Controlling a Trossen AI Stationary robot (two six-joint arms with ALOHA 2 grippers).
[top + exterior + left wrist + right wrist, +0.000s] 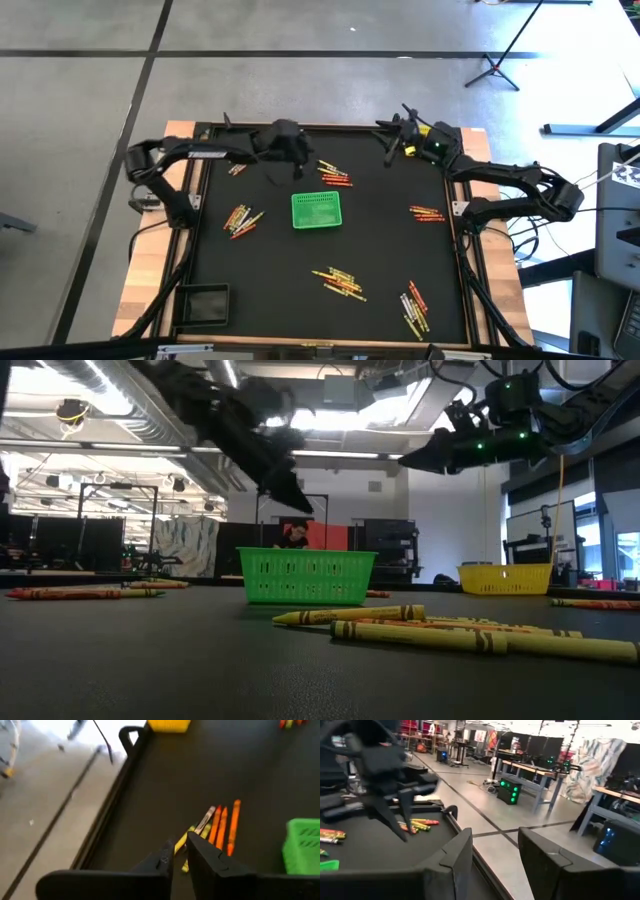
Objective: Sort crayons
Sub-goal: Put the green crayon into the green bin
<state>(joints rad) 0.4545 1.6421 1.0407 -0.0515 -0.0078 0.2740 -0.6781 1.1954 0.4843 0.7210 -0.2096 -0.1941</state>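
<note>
- Aiming at the crayons (220,825) lying just beside the green basket (316,210) near the desk's (380,250) far edge, I am lining up over one stick so I pinch it alone.
- Thin orange, yellow and grey sticks are lying side by side; other clusters are scattered around.
- My left gripper (181,856) is hovering nearly pressed together, empty; my right gripper (495,852) is hanging spread over the far right corner.

No text readable; crayon (420,635) wrappers perhaps printed, too blurred.
</note>
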